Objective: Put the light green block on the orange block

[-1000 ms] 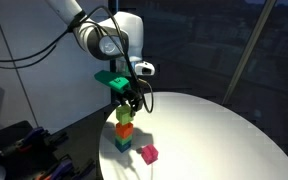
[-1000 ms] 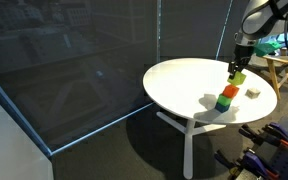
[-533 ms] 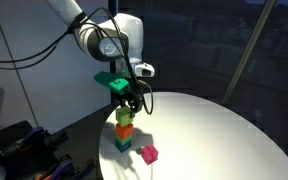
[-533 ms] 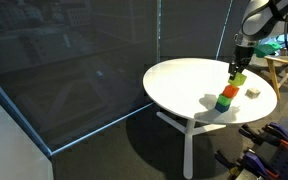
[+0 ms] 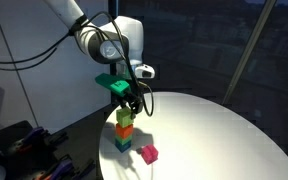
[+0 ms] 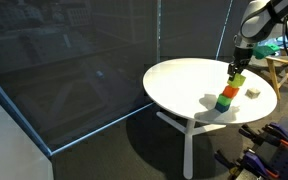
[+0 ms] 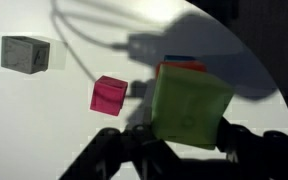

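The gripper [image 5: 125, 110] grips the small pale yellow-green cube [image 7: 189, 108] between its jaws, with the bright orange cube [image 5: 125, 129] directly beneath it.

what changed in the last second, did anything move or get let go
The pincer moved down slightly. The pincer stays shut on the light green block, right over the orange block that sits on the dark green block. The magenta block lies where it was.
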Robot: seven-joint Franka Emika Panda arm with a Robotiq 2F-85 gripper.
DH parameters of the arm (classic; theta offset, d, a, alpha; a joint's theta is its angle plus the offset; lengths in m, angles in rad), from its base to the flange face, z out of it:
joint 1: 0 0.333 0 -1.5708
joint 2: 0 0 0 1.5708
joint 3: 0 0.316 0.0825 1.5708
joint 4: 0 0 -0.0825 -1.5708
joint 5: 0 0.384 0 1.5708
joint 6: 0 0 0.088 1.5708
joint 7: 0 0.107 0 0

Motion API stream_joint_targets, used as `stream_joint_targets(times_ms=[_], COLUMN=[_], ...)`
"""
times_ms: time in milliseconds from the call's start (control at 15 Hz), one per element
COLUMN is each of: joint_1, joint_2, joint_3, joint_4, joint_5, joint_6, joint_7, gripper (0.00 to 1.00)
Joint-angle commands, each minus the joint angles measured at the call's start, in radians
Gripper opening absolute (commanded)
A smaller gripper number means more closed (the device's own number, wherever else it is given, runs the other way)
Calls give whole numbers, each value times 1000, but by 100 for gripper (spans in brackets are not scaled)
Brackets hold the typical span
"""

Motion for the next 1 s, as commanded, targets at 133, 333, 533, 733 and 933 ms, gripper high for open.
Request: stream_joint_targets(times_ms=[133,333,533,733,933], joint_1=[0,-2,-2,-3,-3], joint_2=[11,15,20,20,20], joint_3=[-5,-6,-6,-7,-7], joint_4=[8,11,12,12,13], joint_5=[-21,-19,-18,-16,-17], joint_6=[10,8,7,6,4], joint_7=[6,4,4,4,7], gripper=[31,31,31,39,81])
